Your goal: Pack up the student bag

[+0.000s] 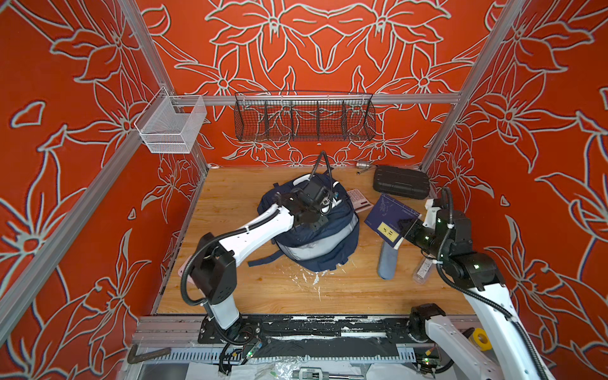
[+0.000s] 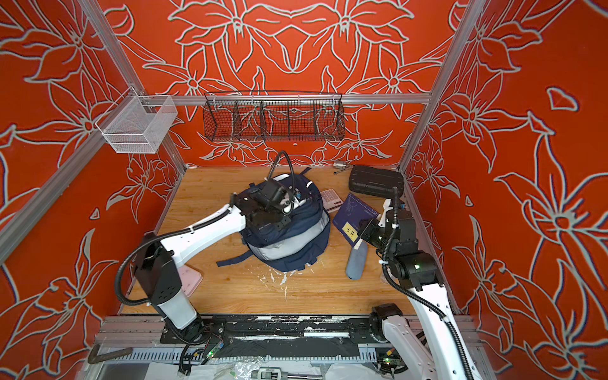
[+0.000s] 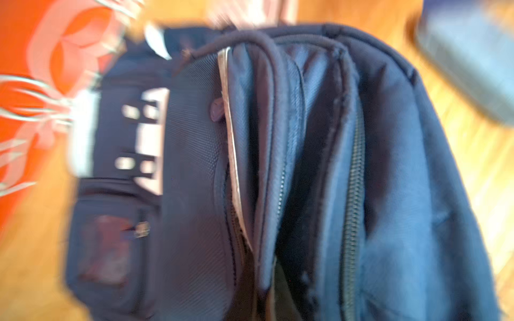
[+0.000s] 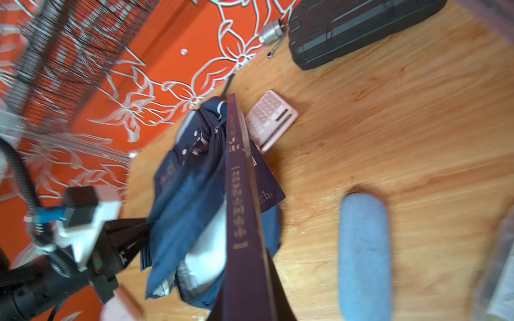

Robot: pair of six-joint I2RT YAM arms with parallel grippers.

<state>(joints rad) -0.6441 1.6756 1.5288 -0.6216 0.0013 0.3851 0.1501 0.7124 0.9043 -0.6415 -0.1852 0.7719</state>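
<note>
The navy student bag [image 1: 324, 245] [image 2: 291, 245] stands mid-table with its top pockets gaping. My left gripper [image 1: 324, 201] [image 2: 290, 204] presses down into the bag's top. It is shut, and in the left wrist view a pocket rim [image 3: 261, 266] runs straight to where the hidden jaws are. My right gripper [image 1: 407, 231] [image 2: 362, 231] is shut on a dark blue book [image 1: 388, 212] [image 2: 351, 214] and holds it tilted off the table just right of the bag. The right wrist view shows the book's spine [image 4: 242, 208] edge-on, with the bag [image 4: 183, 194] behind it.
A pink calculator [image 1: 357, 197] [image 4: 274, 118] lies just right of the bag. A black ribbed case [image 1: 401, 182] [image 4: 356, 30] and a metal tool [image 1: 363, 164] sit at the back right. A blue-grey roll [image 1: 388, 260] [image 4: 364, 255] lies under the book. A black wire basket [image 1: 304, 118] hangs on the back rail.
</note>
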